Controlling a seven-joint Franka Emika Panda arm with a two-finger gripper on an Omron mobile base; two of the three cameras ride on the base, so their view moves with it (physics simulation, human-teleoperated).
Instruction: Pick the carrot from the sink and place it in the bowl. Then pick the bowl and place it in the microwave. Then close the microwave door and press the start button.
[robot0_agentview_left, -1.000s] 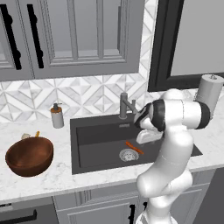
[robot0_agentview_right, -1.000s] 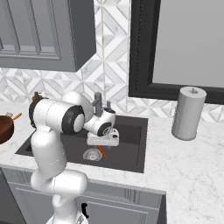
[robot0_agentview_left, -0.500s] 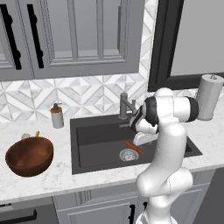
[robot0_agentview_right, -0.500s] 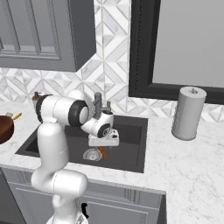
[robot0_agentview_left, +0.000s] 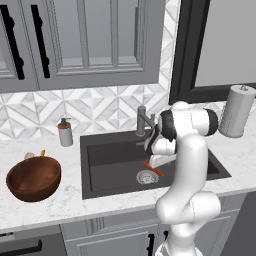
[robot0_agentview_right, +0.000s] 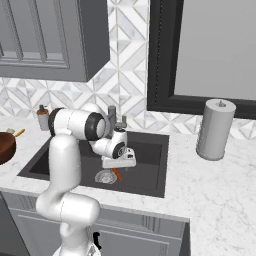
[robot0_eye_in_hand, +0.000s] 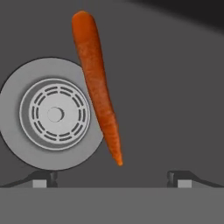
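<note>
Gripper over the carrot — reach not yet finished.

In your hand view the carrot (robot0_eye_in_hand: 97, 85) runs top to bottom through centre frame, thin tip nearest the gripper (robot0_eye_in_hand: 113, 177), lying on the sink (robot0_eye_in_hand: 175, 87) floor across the drain's (robot0_eye_in_hand: 52, 113) right rim. The fingertips stand wide apart at the lower corners, holding nothing. Your left base view adds the bowl (robot0_agentview_left: 33, 178) — lower left, well apart on the counter.
</note>
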